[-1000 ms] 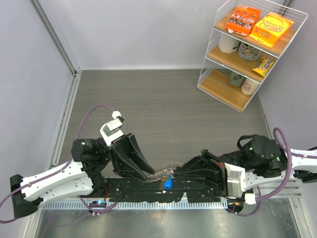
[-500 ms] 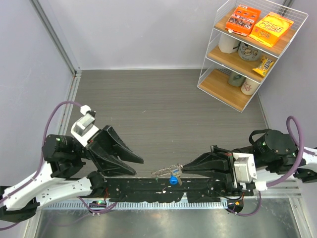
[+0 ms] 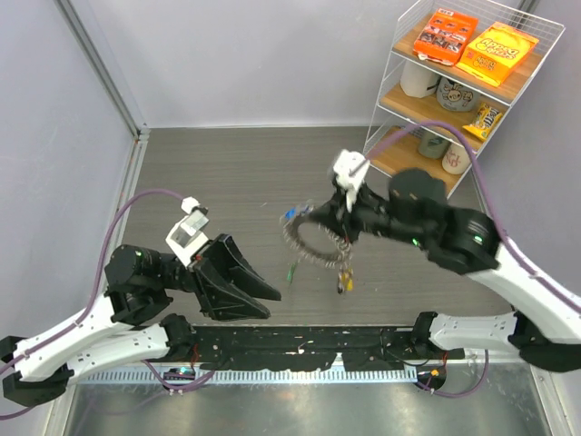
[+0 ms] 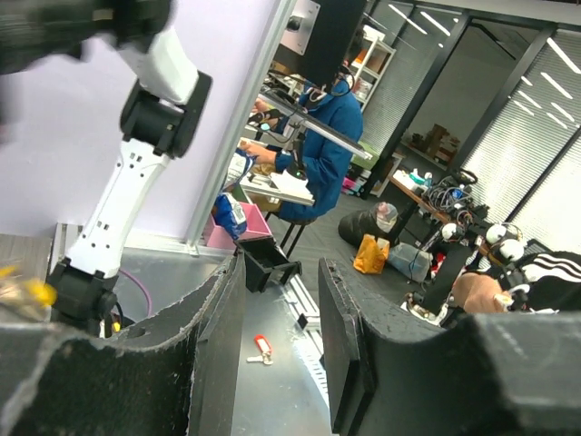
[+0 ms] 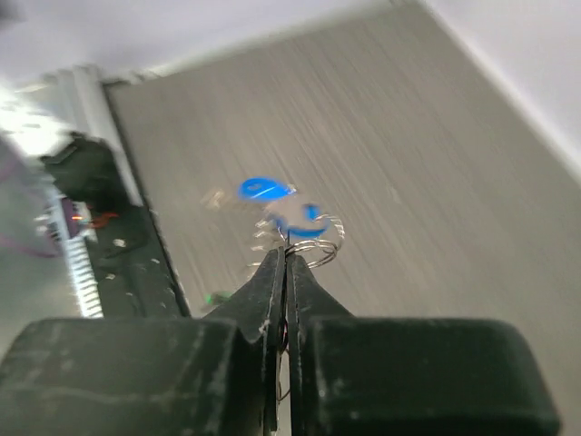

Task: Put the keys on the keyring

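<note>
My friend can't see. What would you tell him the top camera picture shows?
The right hand pinches the keyring, with blue, green and yellow keys hanging off it. The left hand is open and empty.

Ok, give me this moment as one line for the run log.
right gripper: shut on keyring, held above table | left gripper: open, empty | keys: dangling from keyring, blurred

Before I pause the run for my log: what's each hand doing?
Left hand: open, empty.
Right hand: closed on the keyring.
</note>
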`<action>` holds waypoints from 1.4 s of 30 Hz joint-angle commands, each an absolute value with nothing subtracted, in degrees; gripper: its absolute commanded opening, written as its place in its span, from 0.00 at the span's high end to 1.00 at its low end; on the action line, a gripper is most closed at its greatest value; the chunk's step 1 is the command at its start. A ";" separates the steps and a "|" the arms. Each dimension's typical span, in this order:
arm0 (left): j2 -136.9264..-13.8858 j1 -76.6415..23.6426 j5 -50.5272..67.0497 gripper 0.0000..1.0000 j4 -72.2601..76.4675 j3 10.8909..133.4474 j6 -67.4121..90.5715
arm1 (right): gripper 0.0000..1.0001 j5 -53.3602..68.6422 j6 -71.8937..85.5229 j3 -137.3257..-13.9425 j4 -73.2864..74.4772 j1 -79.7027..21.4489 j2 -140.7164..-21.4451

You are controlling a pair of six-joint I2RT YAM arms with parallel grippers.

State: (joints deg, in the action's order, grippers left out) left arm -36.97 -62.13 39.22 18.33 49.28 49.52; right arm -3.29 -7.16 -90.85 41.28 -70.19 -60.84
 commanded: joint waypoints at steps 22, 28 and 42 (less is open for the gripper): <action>-29.79 -62.14 40.78 0.53 21.62 44.65 46.94 | 0.94 32.96 -3.84 -67.24 31.20 -51.33 -48.87; -31.29 -62.23 41.40 0.53 21.80 45.53 46.85 | 0.94 35.77 -15.98 -68.90 32.69 -55.36 -45.00; -33.39 -62.14 41.04 0.52 21.97 46.32 45.18 | 0.94 45.87 -42.35 -80.85 51.22 -64.68 -49.12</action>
State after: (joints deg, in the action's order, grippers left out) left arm -33.10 -62.13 40.58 20.38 43.94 46.89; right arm 40.75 -33.41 -76.95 46.74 -63.79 -47.42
